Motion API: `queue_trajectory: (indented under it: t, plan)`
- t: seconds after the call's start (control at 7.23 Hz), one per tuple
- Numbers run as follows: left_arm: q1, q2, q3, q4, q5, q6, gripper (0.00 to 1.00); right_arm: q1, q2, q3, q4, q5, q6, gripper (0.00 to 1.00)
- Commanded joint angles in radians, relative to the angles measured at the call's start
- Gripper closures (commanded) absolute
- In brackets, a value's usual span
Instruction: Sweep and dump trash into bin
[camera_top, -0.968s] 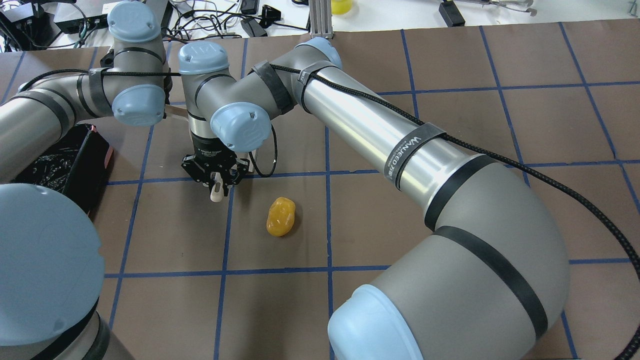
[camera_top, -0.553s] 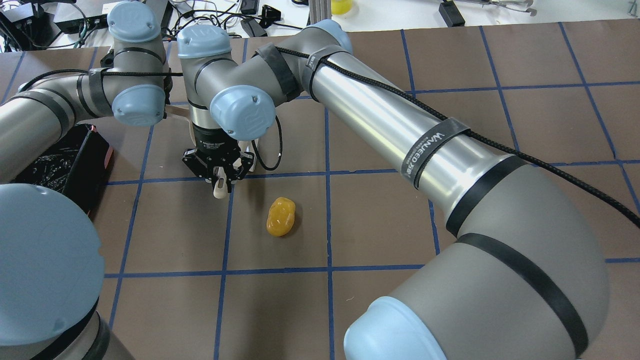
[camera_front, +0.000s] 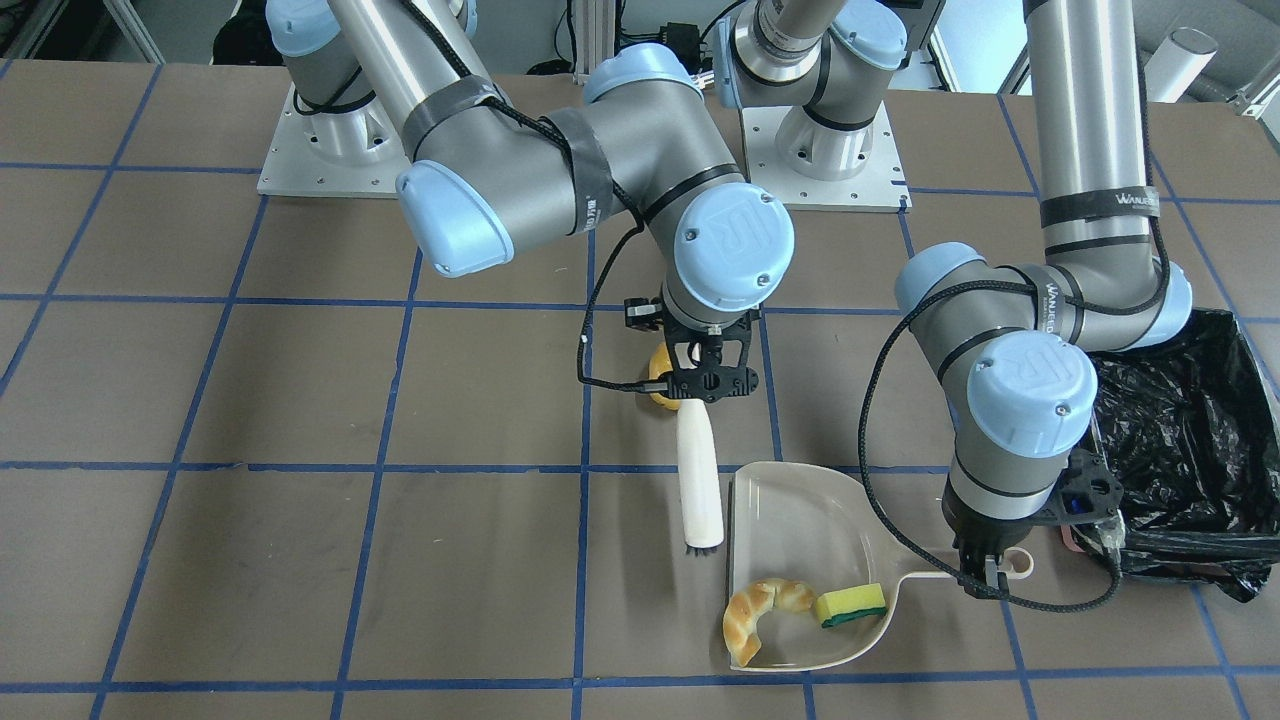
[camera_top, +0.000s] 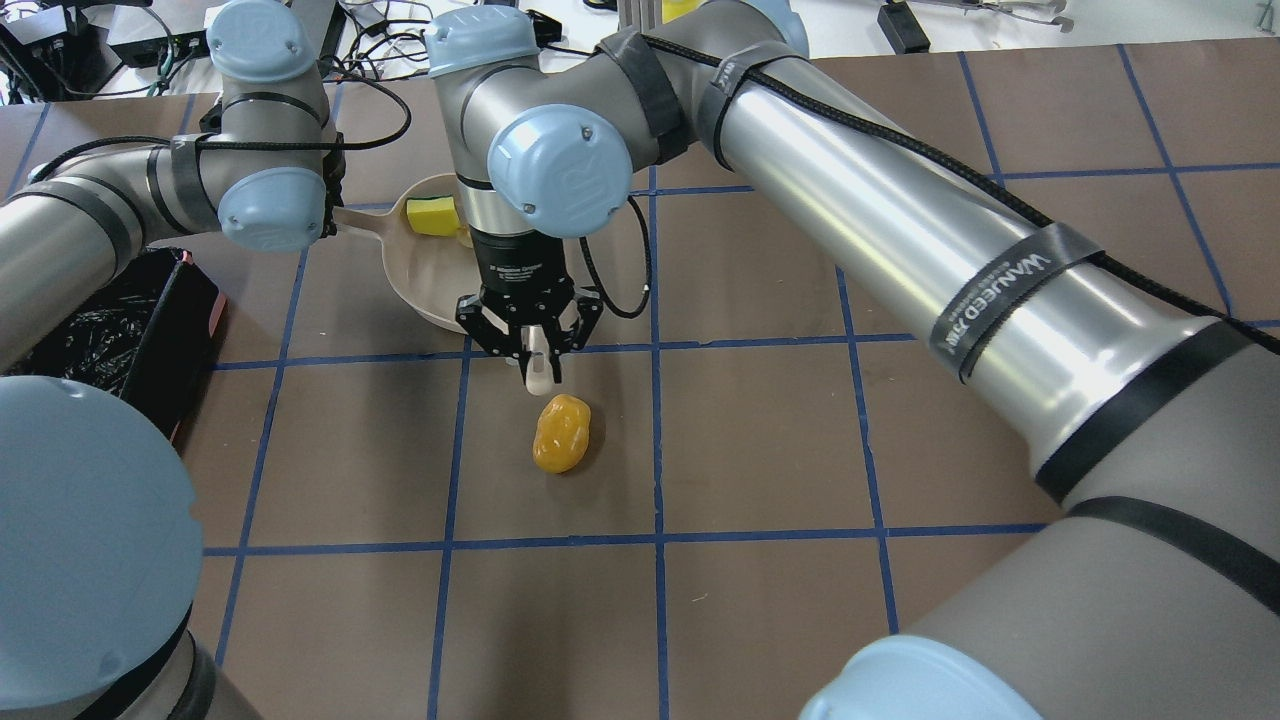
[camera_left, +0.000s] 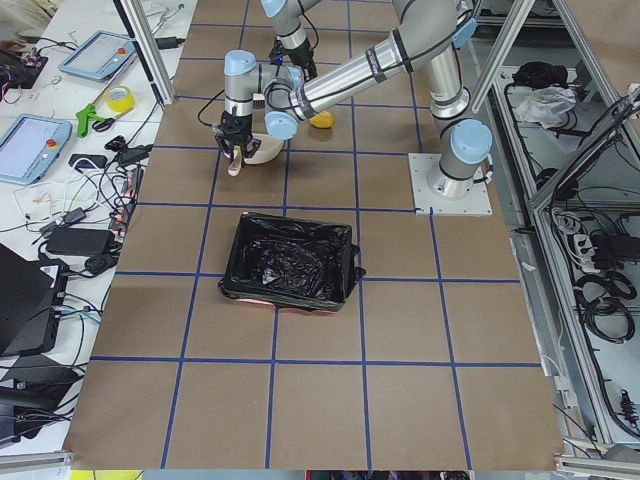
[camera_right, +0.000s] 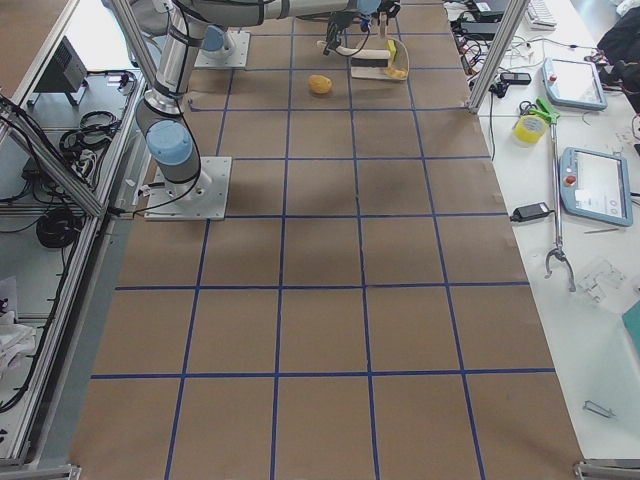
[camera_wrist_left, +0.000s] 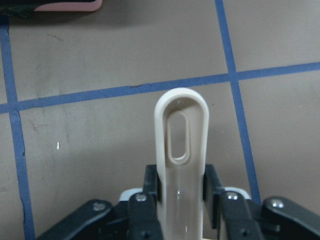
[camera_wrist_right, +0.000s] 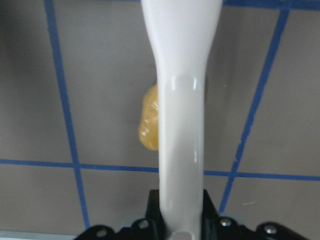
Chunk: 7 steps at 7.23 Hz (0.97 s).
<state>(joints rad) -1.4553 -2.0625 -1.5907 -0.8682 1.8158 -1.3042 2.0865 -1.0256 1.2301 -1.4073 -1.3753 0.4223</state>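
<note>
Over at the robot's left end of the worktop (camera_front: 200, 400) sits the bin (camera_front: 1180, 430), black liner gaping. It's right next to the handle end of the dustpan (camera_front: 800, 510), so I reckon the dump is just a short tip away. The pan is held up above the worktop with its mouth facing the robot's right, and the left pincer (camera_front: 985, 585) is clamped on its handle, probably to steady it for sweeping. The right pincer (camera_top: 537, 355) is pinching the brush (camera_front: 698, 480) by its handle, with the bristle end just beside the pan's mouth. The croissant (camera_front: 752, 612) and sponge (camera_front: 850, 604) are already in the pan. The last bit of trash, the bread lump (camera_top: 561, 432), is out on bare worktop on the robot's side of the brush, so my guess is the brush has to get behind it.
</note>
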Motion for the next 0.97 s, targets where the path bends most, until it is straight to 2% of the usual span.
queue_trajectory:
  t: [0.0,0.14,0.41,0.83]
  plan:
    - [0.015,0.05,-0.017,-0.081,-0.038,0.006,1.0,-0.016,-0.193,0.276,-0.036,-0.019,0.01,0.93]
    - [0.029,0.079,-0.046,-0.09,-0.053,0.008,1.0,-0.031,-0.261,0.378,-0.048,-0.022,0.015,0.93]
    - [0.077,0.151,-0.144,-0.098,-0.053,0.051,1.0,-0.033,-0.316,0.495,-0.055,-0.048,0.086,0.94]
    - [0.128,0.223,-0.256,-0.1,-0.05,0.085,1.0,0.041,-0.337,0.549,-0.074,-0.031,0.267,0.94]
